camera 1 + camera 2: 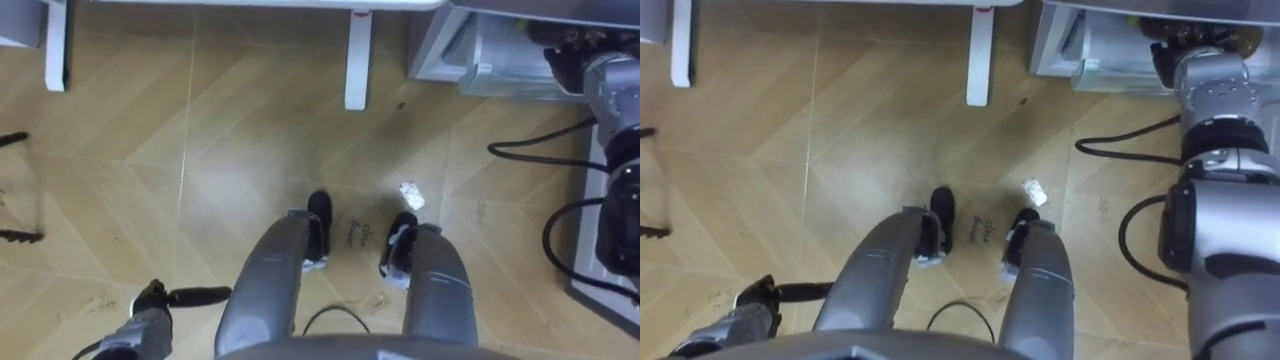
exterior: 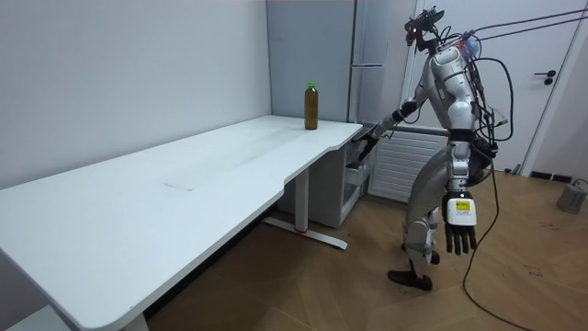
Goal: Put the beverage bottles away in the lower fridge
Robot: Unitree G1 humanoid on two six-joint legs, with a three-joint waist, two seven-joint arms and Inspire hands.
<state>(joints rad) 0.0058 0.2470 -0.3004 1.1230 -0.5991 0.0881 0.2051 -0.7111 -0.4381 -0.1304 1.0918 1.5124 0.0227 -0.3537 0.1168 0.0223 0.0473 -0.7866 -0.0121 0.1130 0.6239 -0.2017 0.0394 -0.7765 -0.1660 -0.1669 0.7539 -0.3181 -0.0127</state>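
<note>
The drink bottle [image 2: 311, 106] stands upright on the white table's [image 2: 165, 198] far corner, near the fridge [image 2: 303, 55]. The right hand [image 2: 367, 144] reaches low at the fridge; I cannot tell its grip. The left hand [image 2: 458, 221] hangs with fingers straight

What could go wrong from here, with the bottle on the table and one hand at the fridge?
1. The green-capped bottle stands near the end of the table; an arm swinging back from the fridge might knock it over.
2. A white paper scrap lies by the robot's foot; a step might slip on it.
3. The right hand reaches low with the table leg close; turning might bump it.
</note>
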